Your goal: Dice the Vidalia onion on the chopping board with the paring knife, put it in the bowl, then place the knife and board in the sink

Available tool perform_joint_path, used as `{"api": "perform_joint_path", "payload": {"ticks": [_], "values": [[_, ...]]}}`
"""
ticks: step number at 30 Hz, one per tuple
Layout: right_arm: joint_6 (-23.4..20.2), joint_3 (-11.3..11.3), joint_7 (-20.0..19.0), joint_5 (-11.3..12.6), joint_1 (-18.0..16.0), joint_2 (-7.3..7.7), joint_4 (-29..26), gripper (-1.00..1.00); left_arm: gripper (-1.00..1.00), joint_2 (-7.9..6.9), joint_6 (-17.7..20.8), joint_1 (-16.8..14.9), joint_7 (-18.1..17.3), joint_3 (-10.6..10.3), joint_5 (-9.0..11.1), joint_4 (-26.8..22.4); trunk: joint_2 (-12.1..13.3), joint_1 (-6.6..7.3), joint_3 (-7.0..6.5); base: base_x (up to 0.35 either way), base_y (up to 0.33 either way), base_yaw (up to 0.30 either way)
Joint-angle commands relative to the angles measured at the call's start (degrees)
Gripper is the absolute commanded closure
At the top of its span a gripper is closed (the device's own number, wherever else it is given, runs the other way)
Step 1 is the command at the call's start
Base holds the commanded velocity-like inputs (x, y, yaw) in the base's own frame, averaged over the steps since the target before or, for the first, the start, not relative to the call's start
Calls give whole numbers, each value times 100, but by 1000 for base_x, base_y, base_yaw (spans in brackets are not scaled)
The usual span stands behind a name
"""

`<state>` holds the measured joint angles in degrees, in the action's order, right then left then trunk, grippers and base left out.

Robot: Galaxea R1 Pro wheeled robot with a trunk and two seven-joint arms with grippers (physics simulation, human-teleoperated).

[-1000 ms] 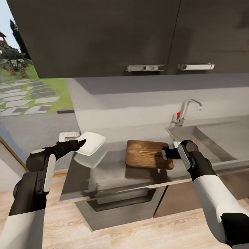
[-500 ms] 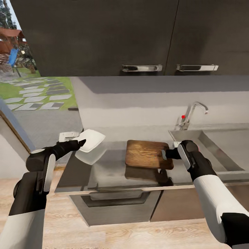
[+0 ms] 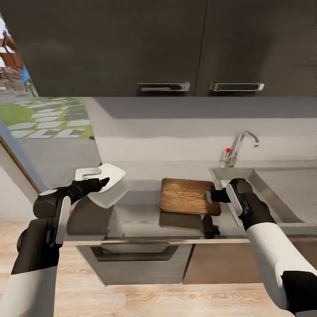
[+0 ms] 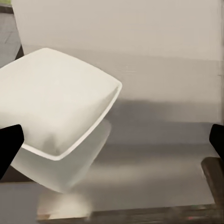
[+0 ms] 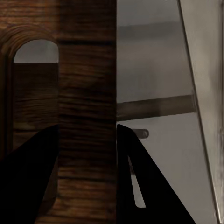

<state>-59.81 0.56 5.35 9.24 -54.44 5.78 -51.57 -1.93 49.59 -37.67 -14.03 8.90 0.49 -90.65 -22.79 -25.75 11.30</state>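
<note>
Right claw (image 3: 214,195) clamps the board (image 3: 185,196) at its 3 o'clock end; left claw (image 3: 102,181) is open and empty by the bowl's 9 o'clock rim.

bowl (image 3: 107,190) – 1 | chopping board (image 3: 187,195) – 1 | sink (image 3: 268,193) – 1 | cabinet handles (image 3: 163,86) – 2

Light is even, soft daylight, brightest through the window (image 3: 44,127). The cabinets (image 3: 132,44) cast a soft shadow band on the wall (image 3: 176,132). The glossy table (image 3: 141,215) mirrors the board (image 3: 185,196) and bowl (image 3: 108,185). Renders are slightly soft; wrist views blur close up.
</note>
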Motion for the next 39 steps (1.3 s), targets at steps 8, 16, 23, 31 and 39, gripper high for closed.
{"api": "perform_joint_path", "payload": {"ticks": [8, 16, 23, 31, 39], "values": [[-19, 6, 54, 73, -5, 2, -2, 100, -100, 0, 33, -5, -21, 6, 4, -5, -13, -4, 12, 0, -113, 72], [-19, 6, 54, 72, -5, 2, -3, 100, -100, 0, 33, -5, -21, 6, 4, -5, -13, -4, 12, -22, -203, 50], [-19, 6, 54, 76, -5, 2, -5, 100, -100, 0, 33, -4, -21, 6, 4, 0, -13, -4, 12, -13, -45, 3], [-19, 6, 54, 74, -5, 2, -4, 100, -100, 2, 33, -5, -21, 6, 2, 0, -13, -4, 12, 0, -2, 126], [-19, 6, 54, 75, -5, 2, -6, 100, -100, 0, 33, -5, -21, 6, 3, 0, -13, -4, 12, 0, -90, 32]]}}
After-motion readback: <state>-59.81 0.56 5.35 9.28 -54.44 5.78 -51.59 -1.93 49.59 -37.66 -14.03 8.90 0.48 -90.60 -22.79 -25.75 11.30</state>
